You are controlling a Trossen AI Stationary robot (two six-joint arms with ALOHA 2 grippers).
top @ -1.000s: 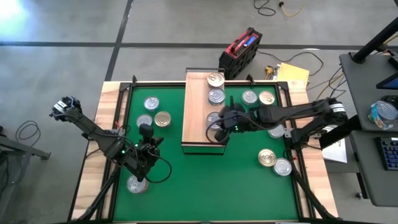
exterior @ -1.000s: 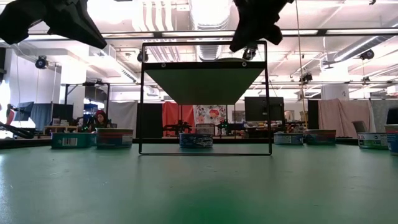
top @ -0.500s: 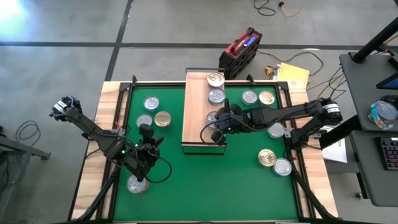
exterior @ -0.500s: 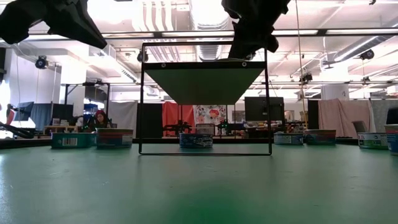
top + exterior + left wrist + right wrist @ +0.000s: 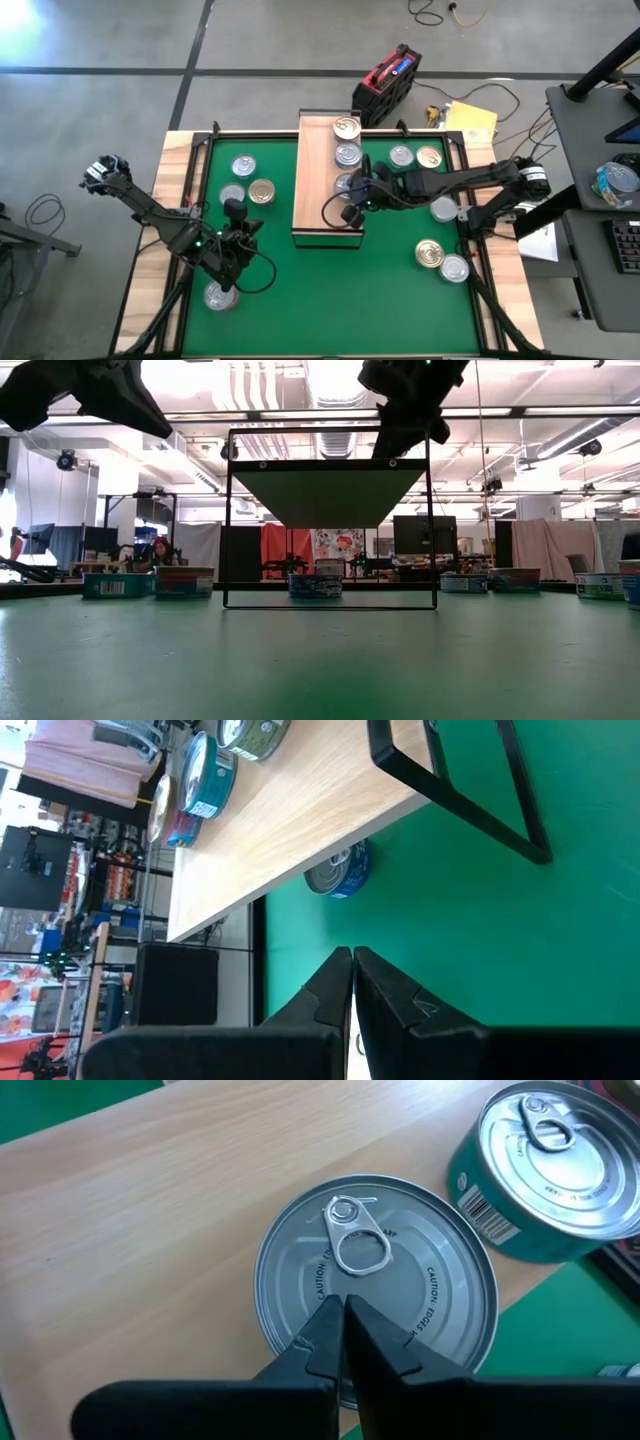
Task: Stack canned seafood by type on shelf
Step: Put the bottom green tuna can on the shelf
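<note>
Gleaming round ribbed silver-lid tin (image 5: 375,1305) w/ pull-ring on pale-wood shelf (image 5: 150,1210)

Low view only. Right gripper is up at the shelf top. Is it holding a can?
Observer: No. The right gripper is shut and empty, its tips over a silver-lid can on the shelf. I cannot tell whether it touches.
Operator: What else is on the shelf?
Observer: A row of cans along its right edge, at least three, with the gold-lid can at the far end. The arm hides part of the row.
Operator: Left arm?
Observer: The left gripper is shut and empty, over the mat left of the shelf.
</note>
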